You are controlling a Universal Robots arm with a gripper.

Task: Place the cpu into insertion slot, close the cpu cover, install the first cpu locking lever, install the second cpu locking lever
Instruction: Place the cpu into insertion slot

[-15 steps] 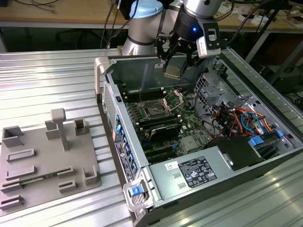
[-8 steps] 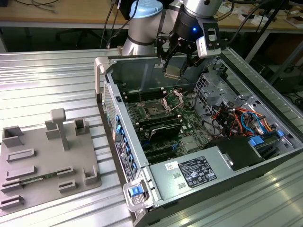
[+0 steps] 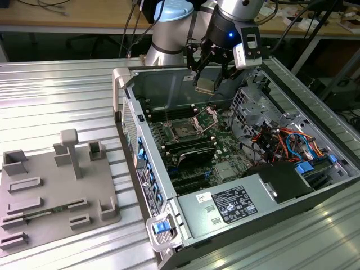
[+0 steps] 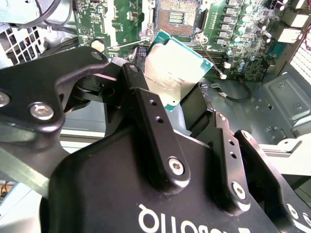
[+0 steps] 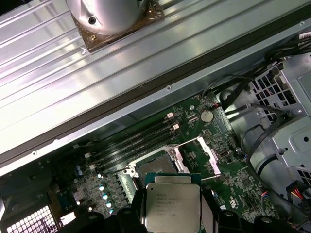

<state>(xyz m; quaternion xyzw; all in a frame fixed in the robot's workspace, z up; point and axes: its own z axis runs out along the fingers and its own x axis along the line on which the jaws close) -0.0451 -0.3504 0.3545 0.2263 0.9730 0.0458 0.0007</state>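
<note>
My gripper (image 3: pixel 207 79) hangs above the open computer case, shut on the cpu (image 3: pixel 205 85), a flat square chip with a silvery top. In the second wrist view the cpu (image 4: pixel 172 68) (image 5: pixel 172 206) sits tilted between the black fingers (image 4: pixel 146 107). The insertion slot (image 3: pixel 183 130) lies below it on the green board, dark and uncovered, apart from the chip. In the wrist views the slot (image 4: pixel 176 17) (image 5: pixel 156 166) shows just beyond the chip's edge. The cpu cover (image 3: pixel 207 117) (image 5: pixel 210 154) stands swung open beside the slot.
Thin wire levers (image 4: pixel 210 57) stick out beside the slot. Long black memory slots (image 3: pixel 191 147) flank it. A drive cage with cables (image 3: pixel 281 138) and a power supply (image 3: pixel 230 205) fill the exterior view's right. A grey fixture plate (image 3: pixel 50 191) lies on the ribbed table (image 3: pixel 56 95).
</note>
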